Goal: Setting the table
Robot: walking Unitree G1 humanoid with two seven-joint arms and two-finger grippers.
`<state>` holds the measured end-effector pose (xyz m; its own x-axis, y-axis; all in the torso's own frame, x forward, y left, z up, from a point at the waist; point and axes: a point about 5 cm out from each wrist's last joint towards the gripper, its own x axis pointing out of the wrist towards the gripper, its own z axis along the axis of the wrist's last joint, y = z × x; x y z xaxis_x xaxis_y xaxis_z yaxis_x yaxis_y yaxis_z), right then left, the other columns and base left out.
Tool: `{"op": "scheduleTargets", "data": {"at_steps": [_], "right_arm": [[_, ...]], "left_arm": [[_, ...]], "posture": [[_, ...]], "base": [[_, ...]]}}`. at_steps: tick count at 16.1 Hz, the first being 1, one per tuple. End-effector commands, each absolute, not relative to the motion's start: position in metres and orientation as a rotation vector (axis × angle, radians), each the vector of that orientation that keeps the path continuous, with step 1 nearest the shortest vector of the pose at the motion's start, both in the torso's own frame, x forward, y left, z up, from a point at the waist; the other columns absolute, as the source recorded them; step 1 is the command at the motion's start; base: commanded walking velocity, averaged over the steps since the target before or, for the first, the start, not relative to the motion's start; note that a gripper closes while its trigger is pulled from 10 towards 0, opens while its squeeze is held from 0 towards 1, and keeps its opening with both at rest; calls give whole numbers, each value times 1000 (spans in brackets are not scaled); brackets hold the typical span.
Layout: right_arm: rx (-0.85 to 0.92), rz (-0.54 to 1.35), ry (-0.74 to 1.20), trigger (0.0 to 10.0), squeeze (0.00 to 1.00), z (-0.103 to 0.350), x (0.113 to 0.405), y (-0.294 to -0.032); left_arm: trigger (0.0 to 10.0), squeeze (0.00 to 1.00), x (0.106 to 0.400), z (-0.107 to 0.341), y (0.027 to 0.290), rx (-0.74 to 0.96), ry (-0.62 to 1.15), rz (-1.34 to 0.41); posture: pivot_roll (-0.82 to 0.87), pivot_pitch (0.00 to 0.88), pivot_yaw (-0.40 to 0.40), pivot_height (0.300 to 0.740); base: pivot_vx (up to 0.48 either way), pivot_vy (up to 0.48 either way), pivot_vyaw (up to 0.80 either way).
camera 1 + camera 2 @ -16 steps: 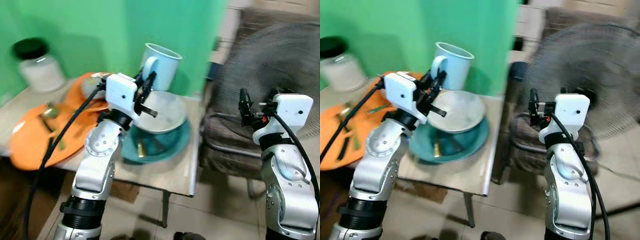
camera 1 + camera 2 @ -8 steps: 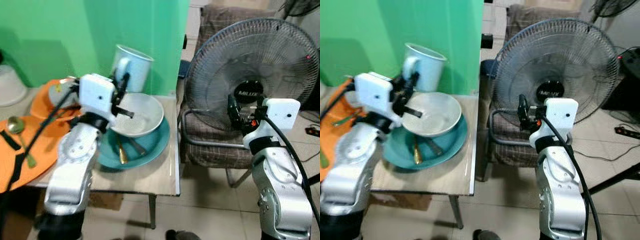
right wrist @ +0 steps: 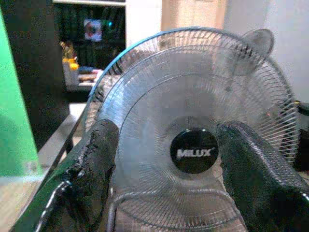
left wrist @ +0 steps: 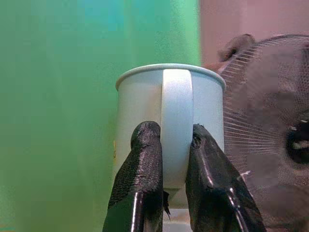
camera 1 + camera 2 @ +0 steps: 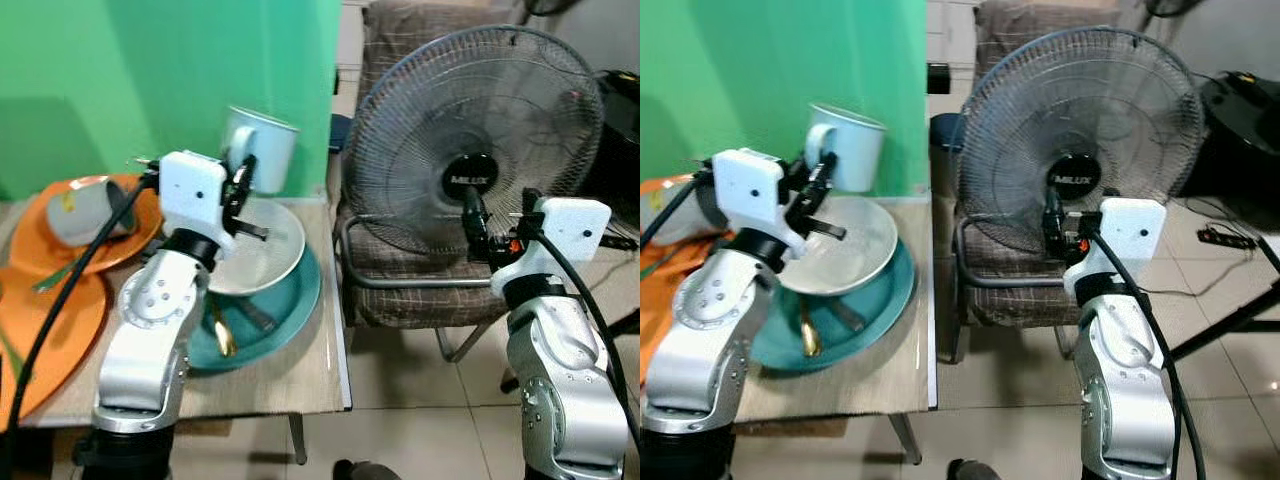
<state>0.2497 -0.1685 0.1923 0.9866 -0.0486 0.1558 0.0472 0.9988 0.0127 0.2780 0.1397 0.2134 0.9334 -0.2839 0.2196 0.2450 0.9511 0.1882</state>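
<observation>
My left gripper is shut on the handle of a pale blue mug, held upright in the air above a silver bowl. The wrist view shows both black fingers pinching the mug's handle. The bowl rests tilted on a teal plate on the small table. A gold spoon and another utensil lie on the plate. My right gripper is raised off to the right in front of a fan, open with nothing between its fingers.
A large standing fan stands in front of a chair right of the table. Orange plates with a grey cup on its side lie at the table's left. A green wall is behind.
The camera has swung right, so the table sits further left in view. The mug stays in my left gripper above the bowl. My right gripper keeps its raised pose.
</observation>
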Motion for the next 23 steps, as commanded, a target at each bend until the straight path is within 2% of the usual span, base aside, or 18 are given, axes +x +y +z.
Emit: {"op": "scheduleTargets", "data": {"at_steps": [1, 3, 7, 14, 19, 21, 23], "right_arm": [[7, -68, -186, 10000, 0, 198, 245, -170], [19, -67, -178, 10000, 0, 196, 236, -163], [31, -71, -175, 10000, 0, 193, 238, -161], [15, -10, -165, 10000, 0, 198, 237, -160], [37, -31, -155, 10000, 0, 194, 241, -162], [27, -51, -122, 10000, 0, 189, 241, -163], [-57, -92, -4, 10000, 0, 171, 245, -172]], "left_arm": [[10000, 0, 280, 216, 134, 163, -244, -312], [10000, 0, 288, 224, 135, 183, -275, -310], [10000, 0, 286, 223, 133, 167, -275, -320], [10000, 0, 276, 214, 135, 116, -242, -254], [10000, 0, 273, 210, 140, 177, -239, -185], [10000, 0, 273, 206, 143, 182, -210, -189], [10000, 0, 278, 205, 151, 170, -213, -176]], "posture": [[34, 0, 47, 740], [21, 0, 64, 740], [17, 0, 81, 740], [51, 0, 12, 740], [80, 0, 0, 740], [83, 0, 5, 740], [89, 0, 22, 740]], "base": [[0, 0, -788], [0, 0, -794], [0, 0, -794], [0, 0, -788], [0, 0, -788], [0, 0, -794], [0, 0, -794]]}}
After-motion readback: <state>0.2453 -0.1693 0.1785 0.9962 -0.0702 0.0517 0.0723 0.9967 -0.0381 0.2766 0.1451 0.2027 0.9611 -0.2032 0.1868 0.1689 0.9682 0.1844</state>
